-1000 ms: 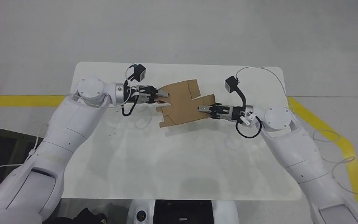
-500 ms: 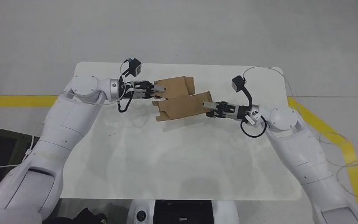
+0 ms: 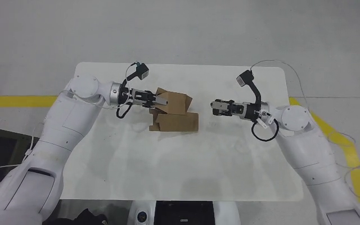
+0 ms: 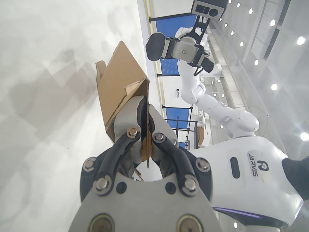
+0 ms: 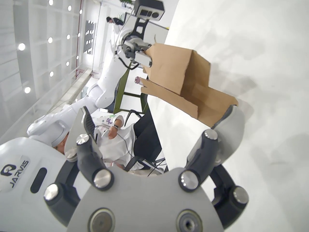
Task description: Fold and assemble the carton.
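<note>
The left gripper (image 3: pixel 160 100) is clamping one upper panel edge of the half-raised cardboard carton (image 3: pixel 175 111). The carton is held up above the middle of the white table (image 3: pixel 236 169), its walls leaning and its flaps hanging loose. The right gripper (image 3: pixel 213 106) is hovering near the carton's other end, clear of it, with its fingers spread and holding nothing. Squaring the walls appears to be the step in hand. Next, the free arm is likely needing to take the opposite wall and press it upright while the left braces its side.
</note>
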Tool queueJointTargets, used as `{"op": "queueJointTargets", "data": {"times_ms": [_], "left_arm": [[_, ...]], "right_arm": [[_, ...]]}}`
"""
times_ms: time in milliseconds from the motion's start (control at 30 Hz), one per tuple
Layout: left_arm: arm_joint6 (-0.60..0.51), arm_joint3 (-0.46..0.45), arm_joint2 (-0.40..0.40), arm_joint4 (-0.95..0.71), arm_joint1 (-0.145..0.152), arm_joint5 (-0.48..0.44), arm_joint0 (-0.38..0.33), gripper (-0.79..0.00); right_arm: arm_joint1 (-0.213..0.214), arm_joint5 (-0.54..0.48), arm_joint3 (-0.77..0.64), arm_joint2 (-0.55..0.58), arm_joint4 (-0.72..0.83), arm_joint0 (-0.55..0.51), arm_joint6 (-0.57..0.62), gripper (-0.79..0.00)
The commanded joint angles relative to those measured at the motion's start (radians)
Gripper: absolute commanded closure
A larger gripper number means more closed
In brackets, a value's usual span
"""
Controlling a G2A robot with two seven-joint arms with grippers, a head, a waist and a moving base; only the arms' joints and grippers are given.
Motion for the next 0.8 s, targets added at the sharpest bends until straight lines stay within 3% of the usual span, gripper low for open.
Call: {"op": "queueJointTargets", "data": {"times_ms": [0, 267, 433, 767], "left_arm": [[-0.024, -0.005, -0.003, -0.023, -0.001, -0.01, 0.003, 0.0], [-0.048, -0.011, -0.009, -0.051, -0.007, -0.009, 0.005, 0.0], [-0.064, -0.019, -0.013, -0.066, -0.009, -0.004, 0.009, 0.0], [-0.081, -0.043, -0.033, -0.102, -0.01, 0.016, 0.02, 0.0]], "right_arm": [[-0.012, -0.035, 0.022, -0.039, 0.034, 0.019, 0.016, -0.785], [-0.062, -0.127, 0.121, -0.157, 0.151, 0.082, 0.048, -0.779], [-0.081, -0.168, 0.17, -0.182, 0.183, 0.103, 0.05, -0.705], [-0.112, -0.19, 0.239, -0.222, 0.24, 0.136, 0.079, -0.686]]}}
